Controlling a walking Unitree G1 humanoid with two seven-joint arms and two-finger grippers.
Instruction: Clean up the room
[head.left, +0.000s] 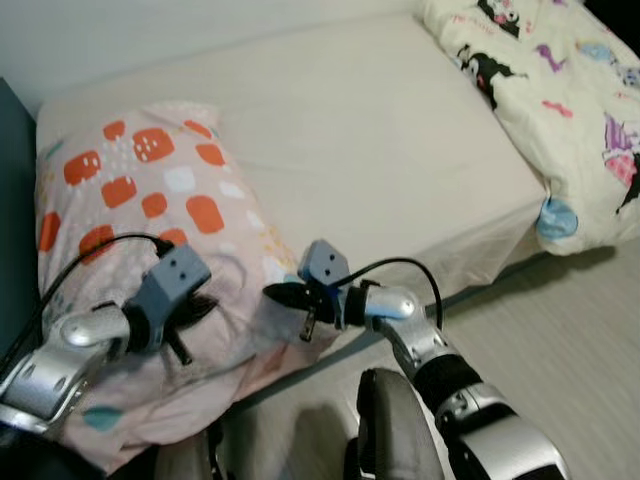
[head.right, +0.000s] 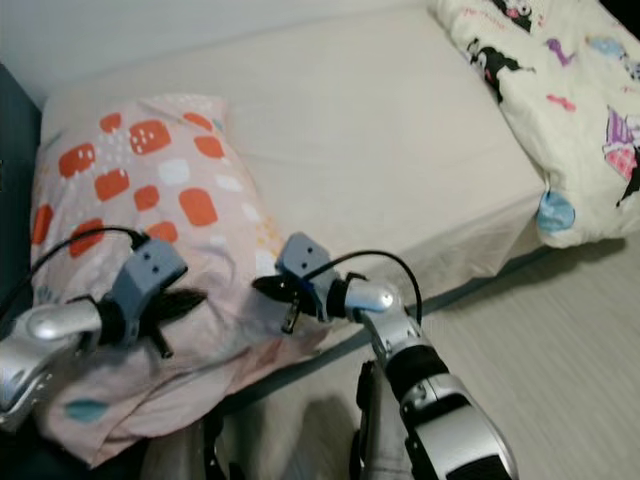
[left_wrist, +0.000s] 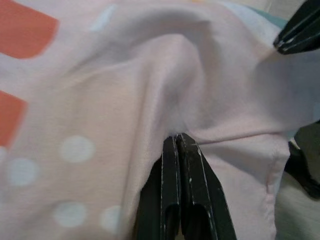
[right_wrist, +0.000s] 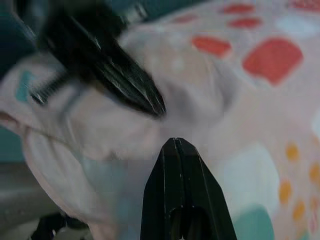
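Pillow (head.left: 150, 200), pink with orange patches, is lying at the bed's (head.left: 380, 140) near-left corner, a cartoon-print duvet (head.left: 560, 90) sitting at the far right. Left gripper (head.left: 200, 305) and right gripper (head.left: 275, 293) are both near its front edge. Left wrist view: fingers (left_wrist: 180, 165) are pinching together on a fold of pillowcase. Right wrist view: fingers (right_wrist: 175, 170) are meeting tip to tip near the fabric.

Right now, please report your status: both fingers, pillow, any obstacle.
Left gripper fingers shut, pinching pillow fabric. Right gripper fingers shut at pillow's near edge. Pillow on bed. Nothing seen in the way.
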